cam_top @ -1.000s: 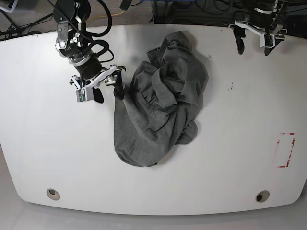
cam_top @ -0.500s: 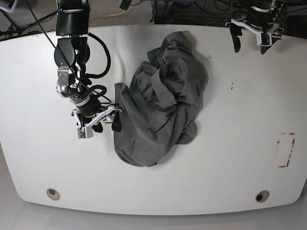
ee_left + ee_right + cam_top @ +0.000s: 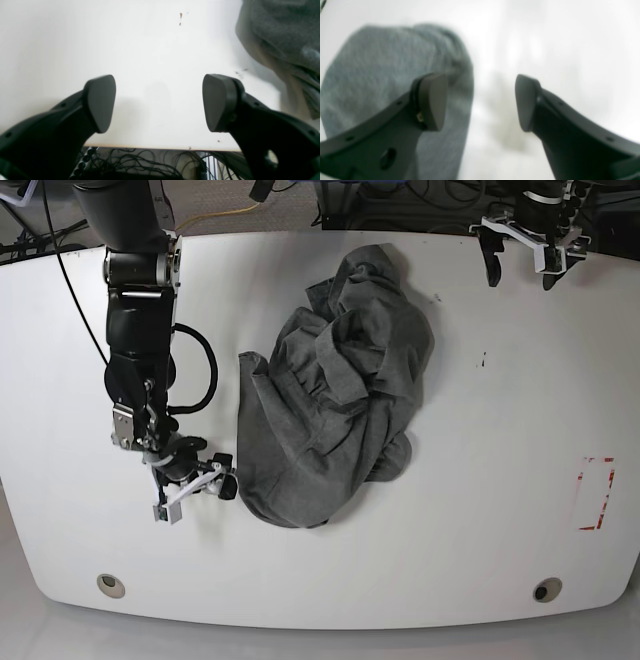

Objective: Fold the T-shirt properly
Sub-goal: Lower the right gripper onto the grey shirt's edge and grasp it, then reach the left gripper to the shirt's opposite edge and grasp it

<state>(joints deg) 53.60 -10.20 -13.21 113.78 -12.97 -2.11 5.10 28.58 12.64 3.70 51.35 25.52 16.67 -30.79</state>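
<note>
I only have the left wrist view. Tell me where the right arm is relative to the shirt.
Observer: In the base view the right gripper is low on the table, beside the near corner of the crumpled T-shirt.
Operator: Report whether it has hold of the cloth.
Observer: No. The right wrist view shows its jaws apart with nothing between them; one finger stands in front of the grey fabric, the other over bare table.
Operator: Now tell me where my own arm sits overall.
Observer: The left gripper is at the far edge of the table, off to the side of the shirt's top, jaws open.
</note>
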